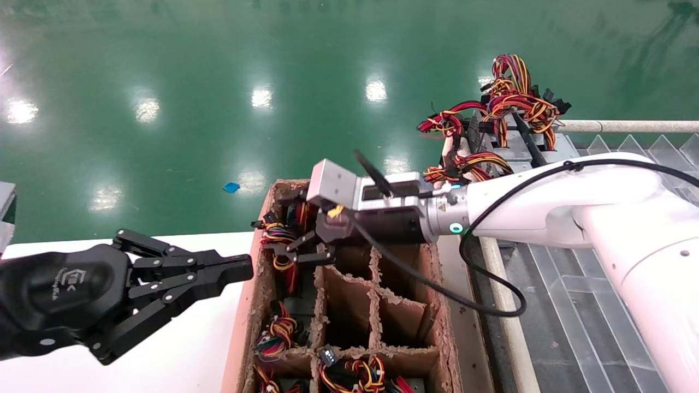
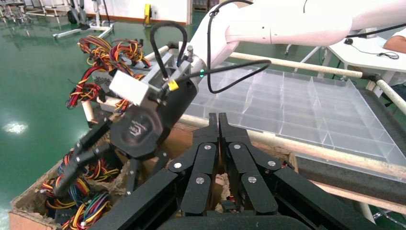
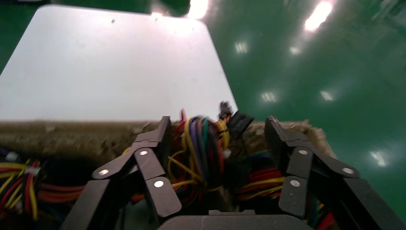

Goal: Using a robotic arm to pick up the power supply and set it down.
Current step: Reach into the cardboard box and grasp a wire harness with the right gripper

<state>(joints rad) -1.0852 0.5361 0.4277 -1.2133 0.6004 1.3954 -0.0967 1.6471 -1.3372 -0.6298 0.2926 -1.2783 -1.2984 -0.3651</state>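
Over the far end of the divider box, the white arm is stretched in from the right so that its gripper can be let down into a compartment. Beyond the box's far right corner, finished power supplies are seen stacked with their wires. Right gripper is held above the far-left compartment, its jaws spread wide on either side of the wire bundle, nothing yet clasped; the power supply beneath is judged hidden by its wires. Left gripper is parked beside the box's left wall, fingers pressed together, empty.
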